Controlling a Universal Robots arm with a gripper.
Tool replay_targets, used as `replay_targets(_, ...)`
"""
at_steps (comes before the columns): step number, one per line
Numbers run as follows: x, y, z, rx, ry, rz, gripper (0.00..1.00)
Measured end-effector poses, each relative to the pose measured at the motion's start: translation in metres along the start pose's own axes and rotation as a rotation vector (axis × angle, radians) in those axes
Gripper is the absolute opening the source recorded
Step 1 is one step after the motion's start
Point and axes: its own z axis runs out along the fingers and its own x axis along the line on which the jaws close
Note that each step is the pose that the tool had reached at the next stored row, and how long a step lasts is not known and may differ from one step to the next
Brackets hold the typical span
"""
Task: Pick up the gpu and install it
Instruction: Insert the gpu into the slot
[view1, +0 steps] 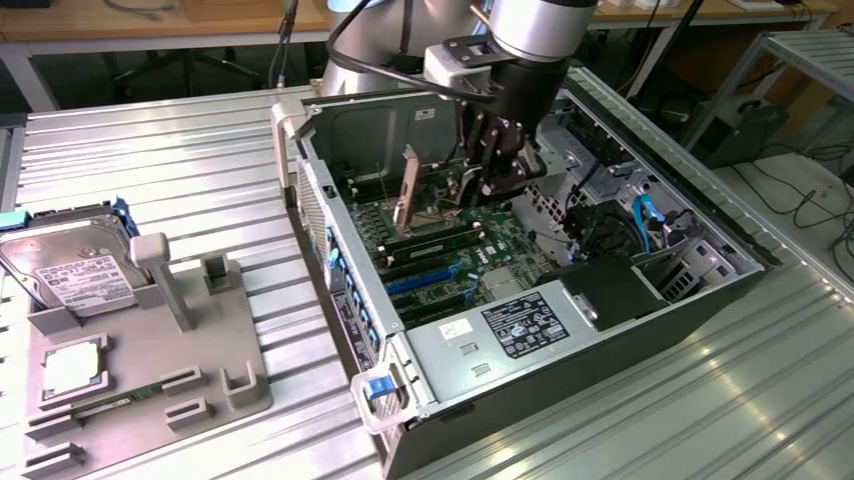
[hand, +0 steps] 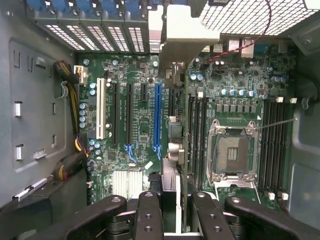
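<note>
We see the tool (view1: 501, 165) reaching down into the open case (view1: 641, 340), its fingers (hand: 148, 215) partly closed and pinching the gpu (view1: 406, 185) edge-on between them. The card stands upright below the tool, over the motherboard (view1: 501, 245), with its pale bracket (hand: 187, 35) at the far end clear of the rear slot openings of the case. In the wrist view the card runs straight away from the fingers, between the blue slot (hand: 158, 117) and the memory slots (hand: 197, 135); we cannot tell whether it is seated. The CPU socket (hand: 232, 150) lies just beyond those. A drive (view1: 74, 265) sits on a fixture (view1: 200, 350) on the worktop (view1: 174, 150), well apart from the tool.
</note>
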Motion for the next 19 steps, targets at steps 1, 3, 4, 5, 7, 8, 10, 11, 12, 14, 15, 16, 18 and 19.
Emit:
replay_targets(1,0.0,0.0,0.001,0.0003,-0.0002,0.017,0.28)
replay_targets(3,0.0,-0.0001,0.004,0.0007,-0.0006,0.044,0.28)
replay_targets(4,0.0,-0.0001,0.0052,0.0008,-0.0006,0.047,0.28)
replay_targets(5,0.002,0.0,0.0062,0.0007,-0.0005,0.047,0.28)
replay_targets(7,0.005,0.0,0.0074,0.0007,-0.0014,0.043,0.28)
replay_targets(8,0.006,0.0002,0.0077,0.001,-0.0013,0.038,0.28)
replay_targets(10,0.007,0.0003,0.0085,0.0015,-0.0014,0.019,0.28)
replay_targets(11,0.007,0.0002,0.0089,0.0013,-0.0011,0.005,0.28)
replay_targets(12,0.007,0.0002,0.0093,0.001,-0.0008,-0.01,0.28)
replay_targets(14,0.007,0.0002,0.0105,0.0005,-0.0005,-0.044,0.28)
replay_targets(15,0.007,0.0002,0.011,0.0003,-0.0003,-0.056,0.28)
replay_targets(16,0.007,0.0002,0.0116,0.0001,-0.0002,-0.064,0.28)
replay_targets(18,0.008,0.0003,0.0131,0.0001,-0.0003,-0.067,0.28)
replay_targets(19,0.008,0.0003,0.0137,-0.0004,0.0003,-0.071,0.28)
